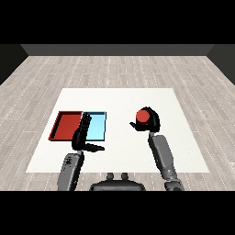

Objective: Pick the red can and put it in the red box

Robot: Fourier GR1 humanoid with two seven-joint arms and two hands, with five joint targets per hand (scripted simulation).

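Right now I see the red can (143, 116) held in my right hand (151, 123), whose fingers and thumb curl round its side. The can sits to the right of the table's (124, 98) middle, well apart from both trays. I am looking almost straight down on its round red top, so its long axis seems to run roughly upright, with the top turned up and slightly toward me; I cannot tell any finer lean from this view. I also cannot tell whether its base touches the table or is raised off it, since the hand hides the lower part.

On the left side of the table the red tray (65, 125) lies flat, with the light blue tray (97, 126) just beside it on its right, their long sides running near to far. My left hand (83, 134) is over the seam between the two trays, at their near edge. Its fingers are straight and point toward the far side, the thumb sticks out to the right, and it holds nothing.

Both grey forearms come in from the near edge of the table.
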